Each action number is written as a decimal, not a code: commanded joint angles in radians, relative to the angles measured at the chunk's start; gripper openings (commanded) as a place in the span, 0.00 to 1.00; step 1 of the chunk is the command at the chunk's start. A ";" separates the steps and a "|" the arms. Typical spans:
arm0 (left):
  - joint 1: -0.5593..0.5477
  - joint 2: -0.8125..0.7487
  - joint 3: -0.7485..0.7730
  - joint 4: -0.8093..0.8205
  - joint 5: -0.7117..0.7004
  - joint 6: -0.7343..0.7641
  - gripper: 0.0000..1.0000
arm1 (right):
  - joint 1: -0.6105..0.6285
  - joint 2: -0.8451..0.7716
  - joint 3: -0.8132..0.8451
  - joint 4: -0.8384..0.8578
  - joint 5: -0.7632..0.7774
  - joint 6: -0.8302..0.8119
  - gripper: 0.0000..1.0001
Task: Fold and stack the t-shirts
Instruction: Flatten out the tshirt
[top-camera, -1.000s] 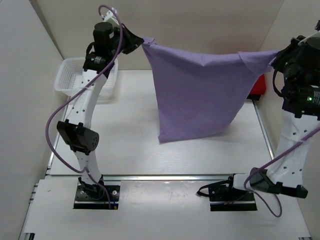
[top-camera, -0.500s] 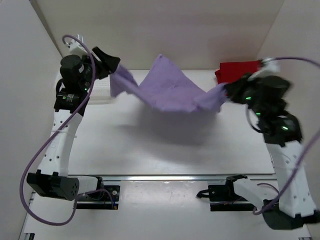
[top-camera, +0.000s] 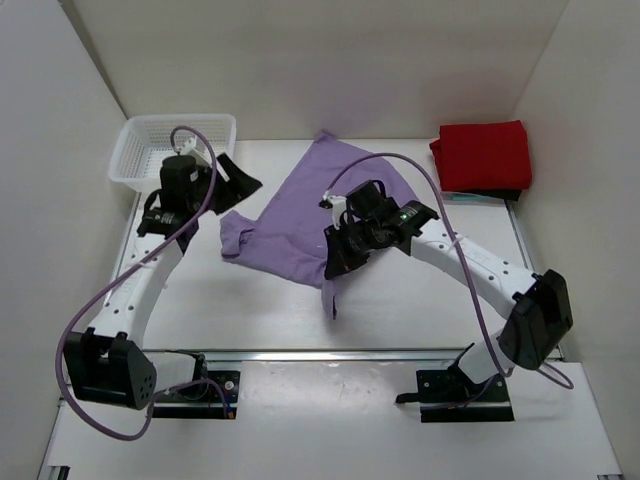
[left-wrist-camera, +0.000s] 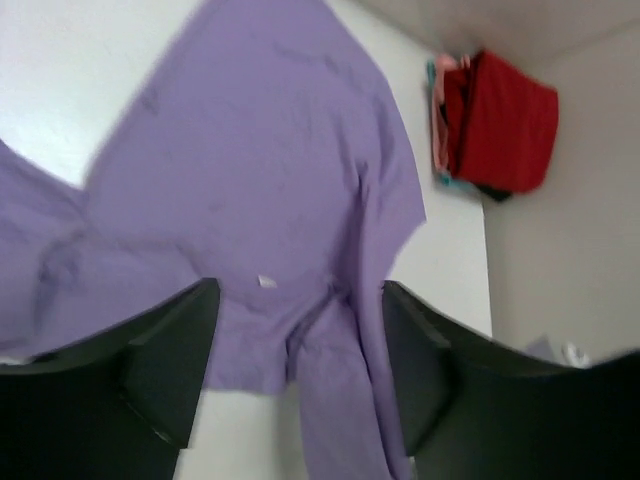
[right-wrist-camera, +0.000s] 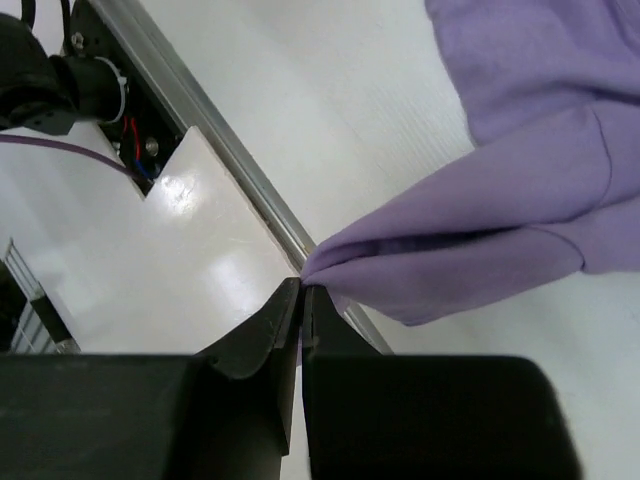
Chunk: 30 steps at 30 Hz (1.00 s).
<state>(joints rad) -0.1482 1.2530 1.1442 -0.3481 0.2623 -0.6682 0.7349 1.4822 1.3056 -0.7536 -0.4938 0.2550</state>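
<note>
The lavender-purple t-shirt (top-camera: 300, 215) lies rumpled across the middle of the table. My left gripper (top-camera: 242, 181) hovers open by its left edge, and nothing sits between the fingers (left-wrist-camera: 165, 350). In the left wrist view the purple t-shirt (left-wrist-camera: 260, 180) spreads out beyond my left gripper (left-wrist-camera: 300, 340). My right gripper (top-camera: 337, 262) is shut on a bunched corner at the shirt's near side. The right wrist view shows my right gripper (right-wrist-camera: 302, 290) pinching the purple cloth (right-wrist-camera: 520, 200). The red t-shirt (top-camera: 483, 155) lies folded at the back right, also in the left wrist view (left-wrist-camera: 500, 120).
A white mesh basket (top-camera: 150, 140) stands at the back left, just behind my left arm. The red shirt rests on a dark and teal pile near the right wall. A metal rail (top-camera: 330, 352) runs along the table's near edge.
Both arms swung down from holding the purple shirt stretched in the air. The shirt dropped onto the table. My left gripper opened and let go; the right one kept its grip.
</note>
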 joint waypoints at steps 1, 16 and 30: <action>-0.037 -0.069 -0.132 0.053 0.103 -0.065 0.66 | 0.029 0.056 0.064 -0.039 -0.109 -0.127 0.00; -0.171 0.241 -0.106 0.058 0.005 -0.002 0.78 | -0.121 -0.055 -0.153 -0.099 0.231 -0.195 0.69; -0.235 0.506 0.083 -0.071 -0.055 0.062 0.70 | -0.712 0.242 -0.105 0.246 0.385 0.012 0.74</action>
<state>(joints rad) -0.3782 1.7733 1.2182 -0.3759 0.2268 -0.6365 0.0471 1.6714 1.1358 -0.5900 -0.1299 0.2138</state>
